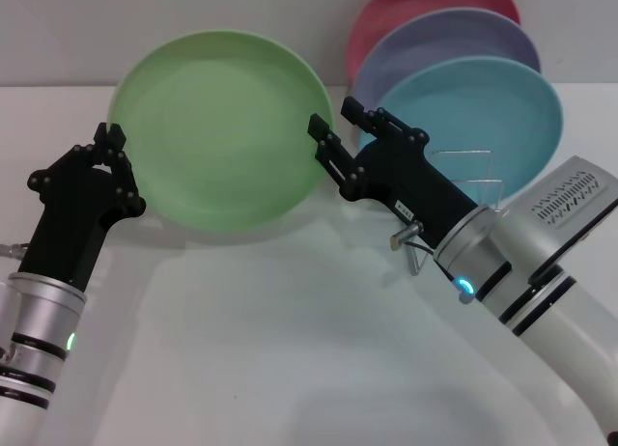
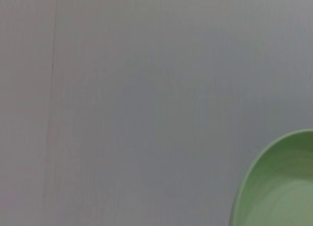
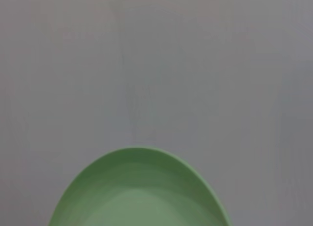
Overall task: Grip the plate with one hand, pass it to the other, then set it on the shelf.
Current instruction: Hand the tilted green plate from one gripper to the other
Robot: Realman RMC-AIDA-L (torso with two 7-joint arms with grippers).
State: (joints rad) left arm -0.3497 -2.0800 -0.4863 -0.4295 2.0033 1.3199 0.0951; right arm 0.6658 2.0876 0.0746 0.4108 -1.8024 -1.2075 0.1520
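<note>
while the head view looks down on the white table, the light green plate stands tilted up on edge above it, its hollow face toward the camera, held between the two arms. the left gripper sits at the plate's left rim, its black fingers closed on the edge. the right gripper is at the plate's right rim with its two fingers parted, one finger touching or just beside the rim, the other finger well clear of it; whether the edge sits between them cannot be told. behind the right arm the silver wire shelf stands on the table, and a sky-blue plate stands upright in it, with a lavender plate and a pink plate behind that one

from the left wrist view, only a curved part of the plate shows in one corner against a plain grey wall, and no fingers appear

from the right wrist view, the plate fills the lower middle as a green arc against the grey wall, again with no fingers in sight
</note>
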